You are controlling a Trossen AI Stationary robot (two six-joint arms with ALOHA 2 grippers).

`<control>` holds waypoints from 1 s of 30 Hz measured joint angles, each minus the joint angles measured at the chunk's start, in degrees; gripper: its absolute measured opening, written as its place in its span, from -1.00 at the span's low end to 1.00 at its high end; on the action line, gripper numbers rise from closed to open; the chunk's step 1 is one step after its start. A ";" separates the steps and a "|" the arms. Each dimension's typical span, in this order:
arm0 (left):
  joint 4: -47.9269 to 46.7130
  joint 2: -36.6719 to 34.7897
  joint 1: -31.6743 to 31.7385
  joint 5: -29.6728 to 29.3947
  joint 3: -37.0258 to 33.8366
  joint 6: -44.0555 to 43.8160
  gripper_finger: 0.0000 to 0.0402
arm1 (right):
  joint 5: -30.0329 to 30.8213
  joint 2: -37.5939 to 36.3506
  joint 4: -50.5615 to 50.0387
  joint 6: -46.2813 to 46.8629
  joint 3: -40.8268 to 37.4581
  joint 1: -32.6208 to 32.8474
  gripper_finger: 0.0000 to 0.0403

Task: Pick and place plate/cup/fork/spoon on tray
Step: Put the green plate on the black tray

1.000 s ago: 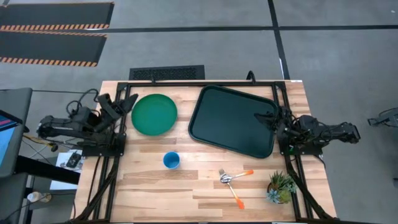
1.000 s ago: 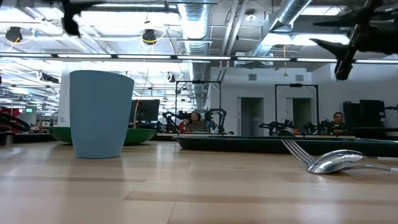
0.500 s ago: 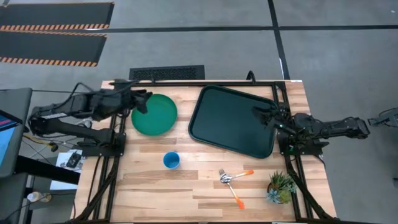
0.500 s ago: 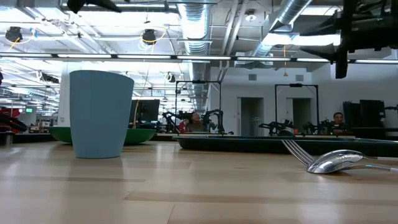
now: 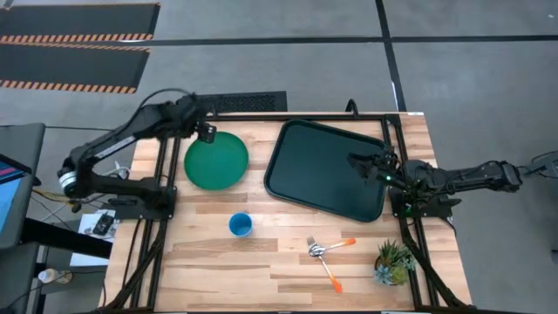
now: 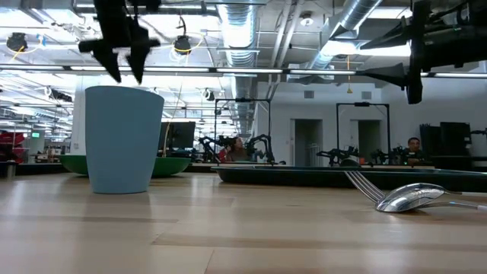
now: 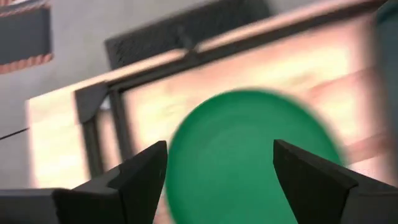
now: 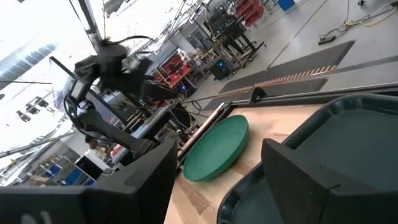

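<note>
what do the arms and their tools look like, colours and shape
Both arms are dark, nearly black, built of slim jointed segments with cables running along them. The left tool ends in two flat, wedge-shaped black fingers with plain faces and no markings visible. The right tool has the same two broad black fingers. A small green light shows on the right arm's wrist.

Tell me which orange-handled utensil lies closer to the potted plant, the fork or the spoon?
The spoon: its handle runs to the right, ending beside the plant. The fork lies farther away, its handle pointing toward the near table edge.
</note>
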 joint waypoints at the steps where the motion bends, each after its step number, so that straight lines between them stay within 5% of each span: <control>1: 0.20 1.48 2.38 1.16 0.00 2.71 0.37 | 0.00 0.00 -0.04 -0.01 0.00 -0.01 0.29; 11: 5.83 16.91 18.32 11.56 0.00 19.03 0.37 | 0.00 0.00 -0.10 -0.01 0.04 -0.01 0.29; 18: 7.70 23.67 20.63 11.70 -2.18 23.55 0.37 | 0.00 0.00 -0.13 -0.01 0.04 -0.01 0.29; 30: 20.57 23.20 23.13 17.76 -15.58 24.44 0.37 | 0.00 0.00 -0.11 -0.01 0.07 -0.01 0.29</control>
